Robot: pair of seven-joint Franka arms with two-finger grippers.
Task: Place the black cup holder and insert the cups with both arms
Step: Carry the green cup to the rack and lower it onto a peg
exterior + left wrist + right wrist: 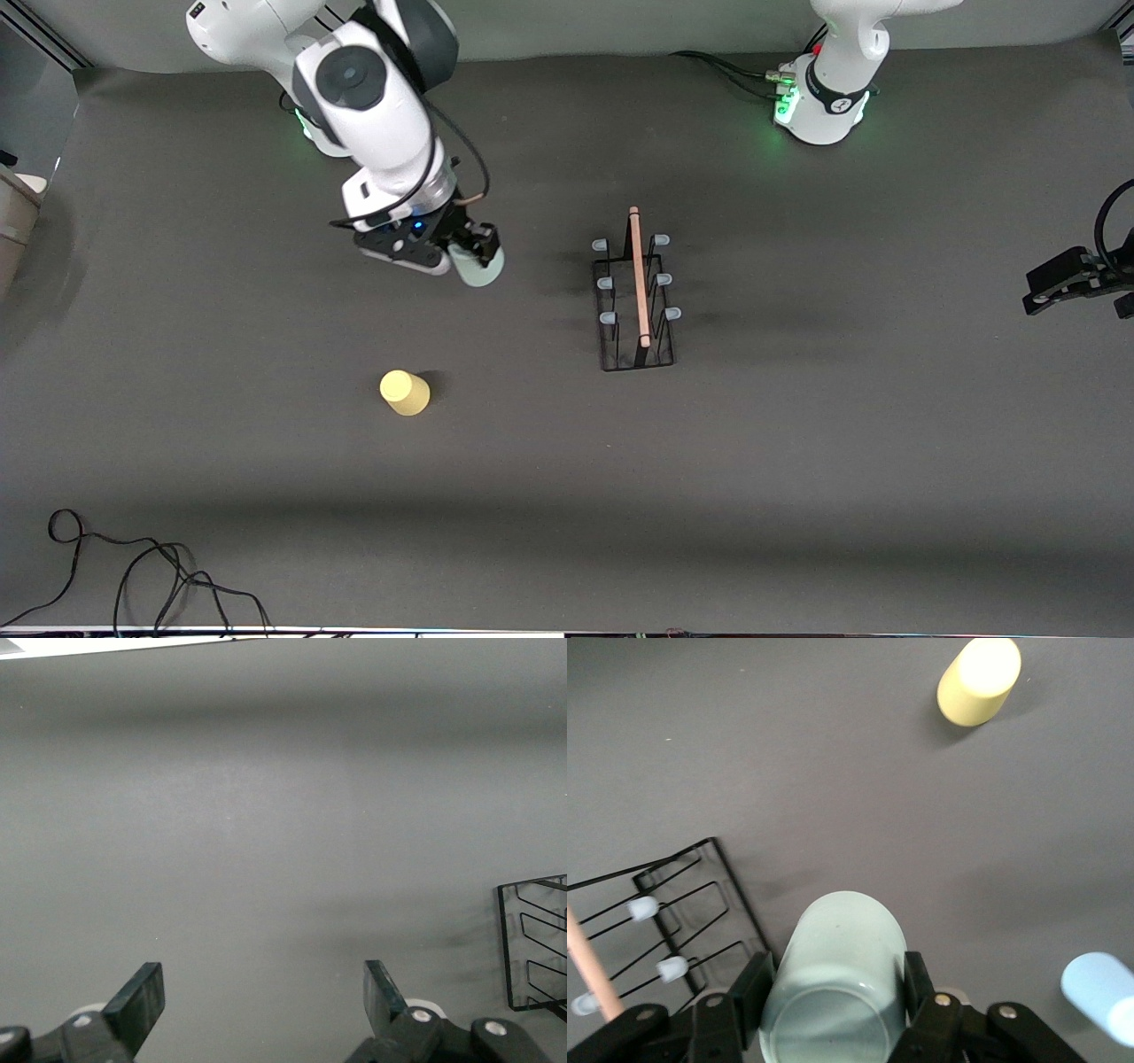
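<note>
The right gripper point(474, 252), clamped on the grey-green cup point(478, 266), hung above the table near the black cup holder point(634, 301); it should invert the cup squarely over a prong point(606, 283). The yellow cup point(405, 392) stood nearer the camera. The left gripper point(263, 1001) waited spread apart.

Dark grey table cover point(797, 496) spanning the work surface, loose black cable point(133, 576) coiled at its near edge toward the right arm's end, black cables point(726, 71) beside a green-lit base
</note>
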